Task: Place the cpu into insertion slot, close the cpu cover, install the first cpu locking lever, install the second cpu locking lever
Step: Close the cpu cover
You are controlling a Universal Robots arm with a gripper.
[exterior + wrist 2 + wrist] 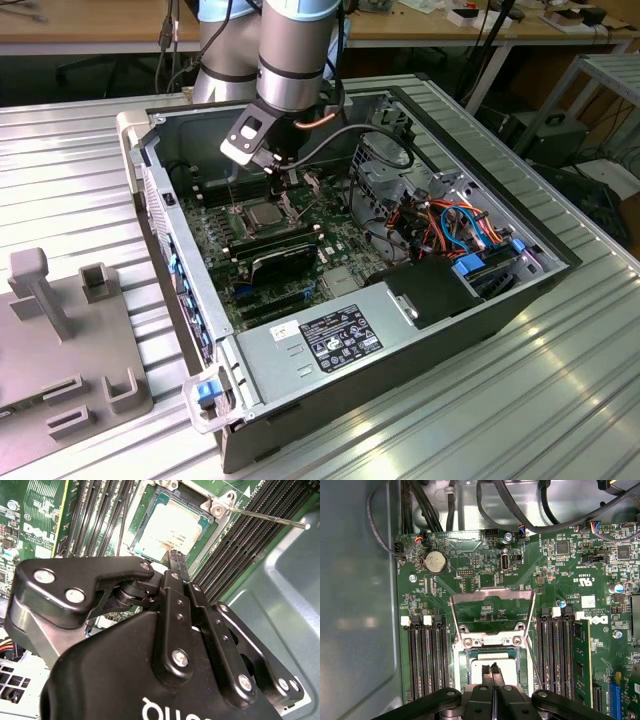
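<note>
The table (560, 400) is made of long silver metal strips with grooves between them. It shines bright where light falls on it, toward the exterior view's right. A grey plastic stand (60, 340) sits on it at the exterior view's left. Behind the table is a long wooden desk (90, 25) with a light brown top, and it is dark under it. At the far right stands a metal rack (610, 75), with a dark box (545, 135) near it.

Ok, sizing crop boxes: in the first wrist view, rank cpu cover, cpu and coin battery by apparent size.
1. cpu cover, largest.
2. cpu, partly hidden by the gripper.
3. coin battery, smallest.
</note>
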